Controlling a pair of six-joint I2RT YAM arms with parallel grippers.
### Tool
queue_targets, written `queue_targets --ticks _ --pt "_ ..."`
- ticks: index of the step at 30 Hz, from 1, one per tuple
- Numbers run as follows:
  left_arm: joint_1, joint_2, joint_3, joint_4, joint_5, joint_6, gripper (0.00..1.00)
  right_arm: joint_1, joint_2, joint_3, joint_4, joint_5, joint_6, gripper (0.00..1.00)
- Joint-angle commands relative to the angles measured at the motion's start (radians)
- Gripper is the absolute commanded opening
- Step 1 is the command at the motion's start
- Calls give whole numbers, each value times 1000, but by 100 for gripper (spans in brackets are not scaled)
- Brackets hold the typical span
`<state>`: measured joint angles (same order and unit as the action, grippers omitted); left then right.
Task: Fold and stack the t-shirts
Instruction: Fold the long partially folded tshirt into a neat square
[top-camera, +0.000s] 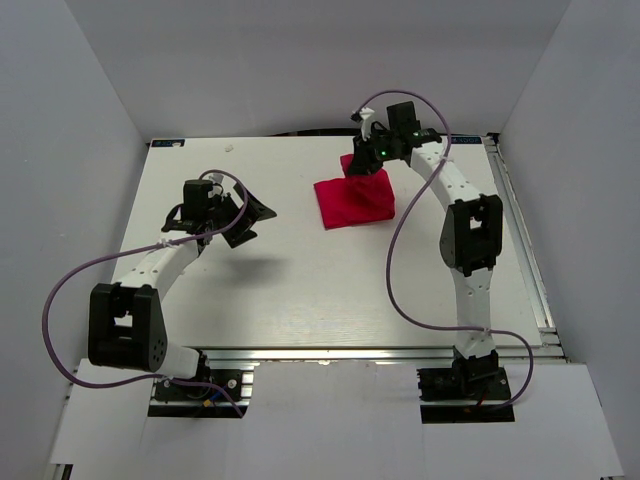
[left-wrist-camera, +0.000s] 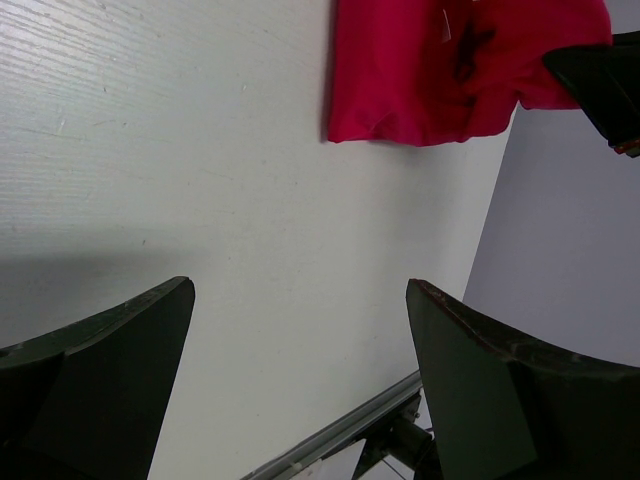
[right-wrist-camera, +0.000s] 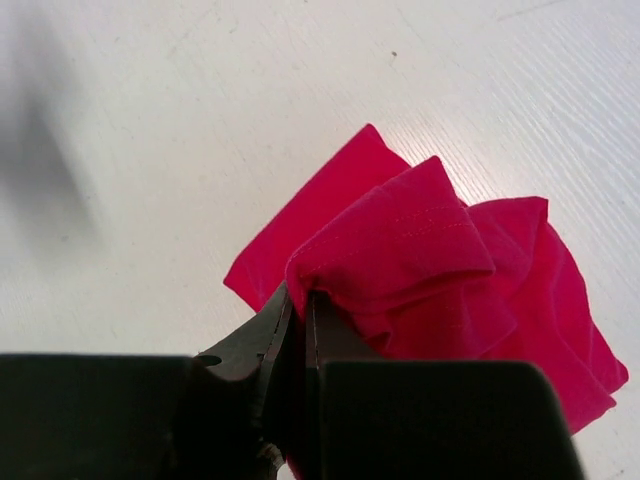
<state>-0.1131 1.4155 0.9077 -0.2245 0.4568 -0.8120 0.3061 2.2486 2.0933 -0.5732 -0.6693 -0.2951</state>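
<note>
Left side: the left gripper (top-camera: 251, 222) hangs above the left half of the white table (top-camera: 300, 290), well apart from the cloth. Its jaws stand spread wide with nothing between them, and its wrist view shows mostly bare tabletop between them. Centre-right: the red t-shirt (top-camera: 355, 200) lies on the far right-of-centre part of the table as a compact, roughly rectangular bundle, with several layers bunched and creased on top. Right side: the right arm reaches along the right edge of the table to the far side of the bundle. There the right gripper (top-camera: 364, 163) sits at the cloth's far edge. Its jaws are drawn almost together and pinch a raised fold of the red fabric. The rest of the t-shirt rests on the table.
</note>
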Motion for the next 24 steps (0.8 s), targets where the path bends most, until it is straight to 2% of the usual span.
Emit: queue_targets --ticks 1,11,20,24 --pt "3 -38 -4 11 17 13 98 31 -8 54 32 -6 13 4" --pt "3 -30 -6 11 20 13 98 68 -21 19 64 5 33 4" --pt "3 -30 -3 11 28 14 98 134 35 -15 96 99 24 4" --pt "3 -33 -15 10 31 10 98 146 58 -16 99 129 20 14"
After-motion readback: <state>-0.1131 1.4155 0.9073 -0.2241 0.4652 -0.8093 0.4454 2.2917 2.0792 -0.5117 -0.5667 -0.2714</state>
